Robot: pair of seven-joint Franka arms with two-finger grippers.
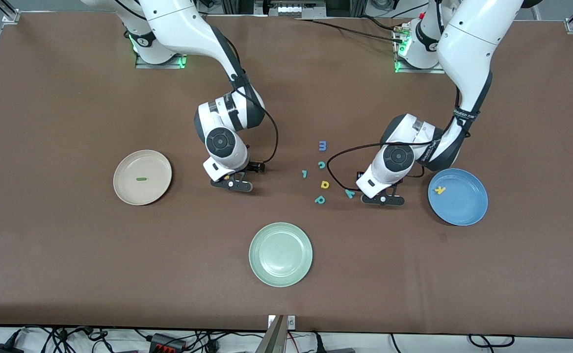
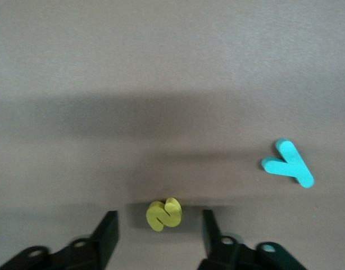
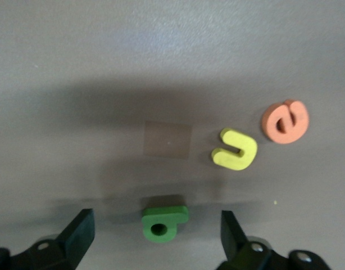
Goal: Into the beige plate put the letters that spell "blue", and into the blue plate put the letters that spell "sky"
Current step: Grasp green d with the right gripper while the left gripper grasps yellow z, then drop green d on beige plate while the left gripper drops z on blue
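Note:
My left gripper [image 1: 382, 199] is low over the table beside the blue plate [image 1: 463, 208], which holds the yellow "k" [image 1: 440, 189]. In the left wrist view the left gripper [image 2: 159, 219] is open around the yellow "s" [image 2: 164, 214], with a gap on each side. The teal "y" [image 2: 287, 164] lies beside it. My right gripper [image 1: 232, 184] is low between the beige plate [image 1: 129, 166] and the loose letters. The right gripper [image 3: 157, 216] stands open around the dark-green "b" [image 3: 164, 223]. The yellow "u" [image 3: 235, 149] and orange "e" [image 3: 285, 121] lie close by. The dark-green "l" [image 1: 141, 179] lies in the beige plate.
A pale green plate [image 1: 280, 240] sits nearest the front camera. Between the two grippers lie a blue "m" [image 1: 322, 145], teal "c" [image 1: 321, 165], small teal "l"-like piece [image 1: 304, 173], yellow "d" [image 1: 325, 184] and teal "p" [image 1: 320, 199].

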